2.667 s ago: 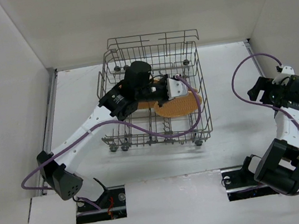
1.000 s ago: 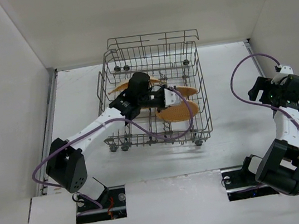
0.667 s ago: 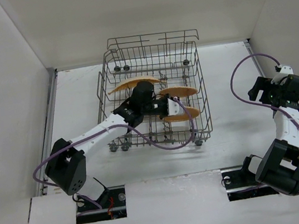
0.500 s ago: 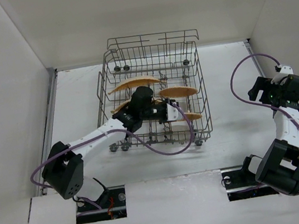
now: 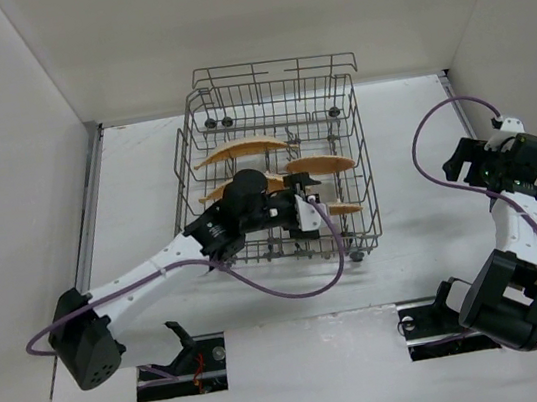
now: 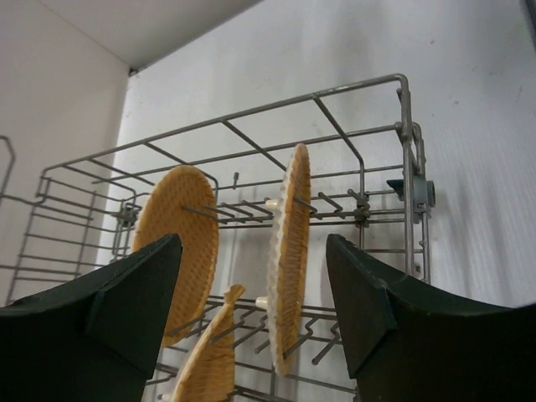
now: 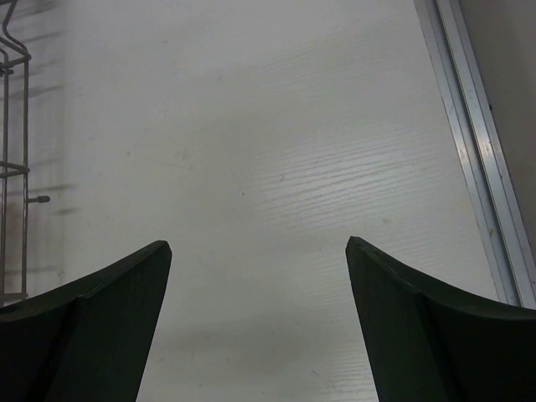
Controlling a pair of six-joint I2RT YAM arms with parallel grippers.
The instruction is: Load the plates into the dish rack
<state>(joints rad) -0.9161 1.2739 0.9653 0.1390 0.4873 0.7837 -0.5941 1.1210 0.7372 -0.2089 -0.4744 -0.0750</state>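
Note:
The grey wire dish rack stands mid-table. Orange-tan plates stand on edge between its tines: one at the back left, one at the right, a sliver near the front right. My left gripper reaches into the rack, open. In the left wrist view an edge-on plate stands in the tines just beyond the gap of my left gripper, touching neither finger. Another plate faces me at left, and a tilted one leans lower down. My right gripper hangs open over bare table.
White walls close in the table at the back and both sides. A metal rail runs along the right edge. The rack's side wires show at the left of the right wrist view. My right arm is folded far right.
My left gripper has opened and let go of the plate it carried down into the rack. That plate now stands on edge in the tines. The right arm has not moved.

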